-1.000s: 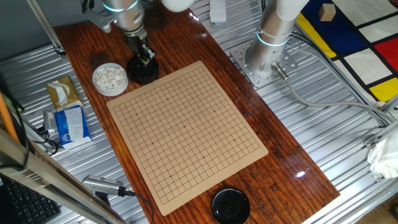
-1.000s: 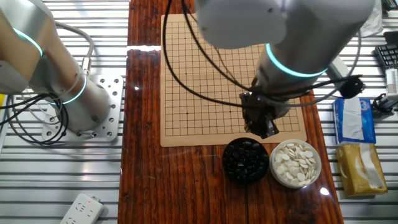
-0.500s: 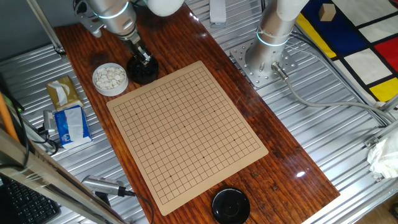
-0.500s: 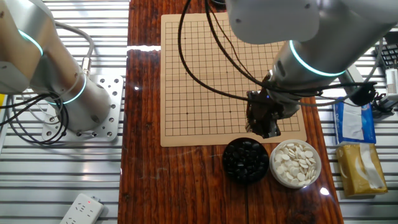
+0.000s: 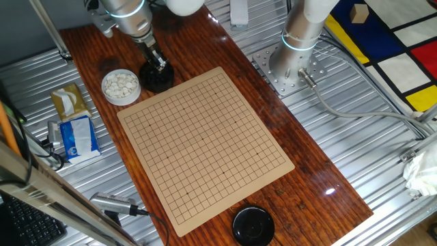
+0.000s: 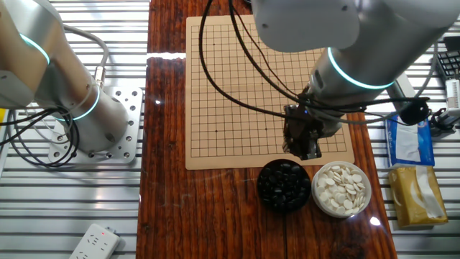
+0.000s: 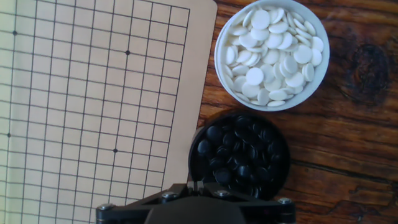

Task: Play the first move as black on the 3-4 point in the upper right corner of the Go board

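The gripper (image 6: 305, 147) is seen poised above the bowl of black stones (image 7: 241, 155); its jaws appear pressed together, though a held stone cannot be made out; beside that bowl sits the bowl of white stones (image 7: 271, 53); the bare Go board (image 5: 205, 143) is spread beyond.

White stones bowl (image 5: 121, 87): sitting on the wooden table (image 5: 321, 171), heaped with pale stones.
Black lid (image 5: 252, 226): lying flat near the table's front edge.
Tissue packs: a tan one (image 5: 69, 101) and a blue one (image 5: 75, 137) resting side by side on the metal surface.
Power strip (image 6: 95, 243): lying off the table, at the frame's lower edge.
White cloth (image 5: 422, 171): bunching at the right edge.
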Controlling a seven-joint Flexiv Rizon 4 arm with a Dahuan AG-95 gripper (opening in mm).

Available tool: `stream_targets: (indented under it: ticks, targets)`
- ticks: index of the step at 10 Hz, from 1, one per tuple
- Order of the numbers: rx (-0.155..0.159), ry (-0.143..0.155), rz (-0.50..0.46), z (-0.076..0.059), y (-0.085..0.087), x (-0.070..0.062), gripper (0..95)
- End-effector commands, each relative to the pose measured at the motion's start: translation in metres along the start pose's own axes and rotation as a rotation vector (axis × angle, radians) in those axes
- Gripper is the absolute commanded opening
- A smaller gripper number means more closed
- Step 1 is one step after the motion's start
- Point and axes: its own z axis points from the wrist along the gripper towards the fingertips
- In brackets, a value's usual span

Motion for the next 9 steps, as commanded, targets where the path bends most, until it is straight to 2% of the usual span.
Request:
stream_targets:
  ticks: [1, 5, 6, 7, 8, 9]
  targets:
    - [-0.001, -0.003, 0.002, 0.000, 0.000, 0.001, 0.0]
    - [-0.007, -0.023, 0.004, 0.003, -0.003, 0.000, 0.0]
    - [-0.019, -0.058, -0.014, 0.009, -0.014, 0.002, 0.0]
    - [-0.029, -0.070, -0.037, 0.014, -0.022, 0.003, 0.0]
    - [-0.040, -0.069, -0.049, 0.017, -0.025, 0.004, 0.0]
    - [-0.058, -0.066, -0.085, 0.031, -0.037, 0.006, 0.0]
